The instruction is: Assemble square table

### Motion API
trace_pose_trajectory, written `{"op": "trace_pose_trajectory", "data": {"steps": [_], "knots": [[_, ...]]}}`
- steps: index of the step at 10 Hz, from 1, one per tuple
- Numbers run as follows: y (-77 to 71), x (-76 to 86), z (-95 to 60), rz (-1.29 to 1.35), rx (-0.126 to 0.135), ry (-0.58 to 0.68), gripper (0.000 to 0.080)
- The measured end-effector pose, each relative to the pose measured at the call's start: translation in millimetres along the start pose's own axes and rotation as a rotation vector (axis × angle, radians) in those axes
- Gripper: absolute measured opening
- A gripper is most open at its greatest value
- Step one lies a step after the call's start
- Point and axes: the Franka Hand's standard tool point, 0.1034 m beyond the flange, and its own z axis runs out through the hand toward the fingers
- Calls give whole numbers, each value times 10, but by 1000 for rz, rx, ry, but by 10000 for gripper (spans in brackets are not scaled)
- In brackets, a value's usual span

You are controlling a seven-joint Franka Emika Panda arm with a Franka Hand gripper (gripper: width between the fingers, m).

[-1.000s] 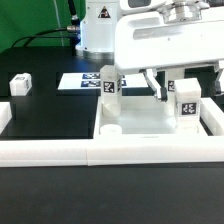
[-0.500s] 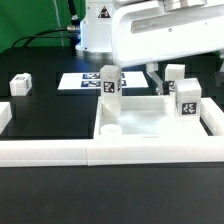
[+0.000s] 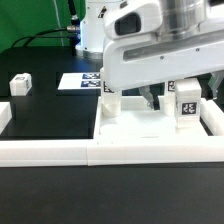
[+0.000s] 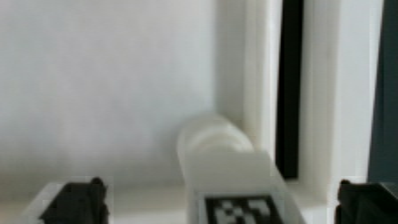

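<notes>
The white square tabletop (image 3: pixel 140 126) lies flat inside the white rails. Three tagged white legs stand upright on it. The one on the exterior view's left (image 3: pixel 110 101) has its top hidden behind my hand. The right one (image 3: pixel 186 104) stands between my dark fingers (image 3: pixel 149 98). My gripper (image 3: pixel 181 96) is open, low over the slab and straddling that leg without touching it. In the wrist view the same leg (image 4: pixel 231 160) shows its tag between the two fingertips (image 4: pixel 75 200), gripper (image 4: pixel 222 203) wide apart, with the tabletop (image 4: pixel 107 90) behind it. Another leg (image 3: pixel 20 84) lies loose on the black mat at the exterior view's left.
White border rails (image 3: pixel 60 150) run along the front and the left side (image 3: pixel 5 116) of the work area. The marker board (image 3: pixel 78 80) lies flat behind the tabletop. The robot's base (image 3: pixel 92 30) stands at the back.
My hand has come down and toward the camera over the tabletop. Its fingers now flank the right leg, and its body now covers the left leg's top.
</notes>
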Motion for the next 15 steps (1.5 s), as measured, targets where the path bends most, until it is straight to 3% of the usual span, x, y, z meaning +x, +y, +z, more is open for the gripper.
{"op": "trace_pose_trajectory", "data": {"steps": [1,3,5,7,9,10,14,15], "knots": [[-14,95,-26,-4,-2,42,649],[11,75,-6,25,-3,30,649],[4,148,-59,112,-33,10,649],[-19,156,-38,141,-33,20,649],[-18,156,-37,148,-32,20,377],[-29,156,-35,267,-26,22,286],[-46,161,-31,551,-21,31,287],[-105,165,-14,706,-9,81,287]]}}
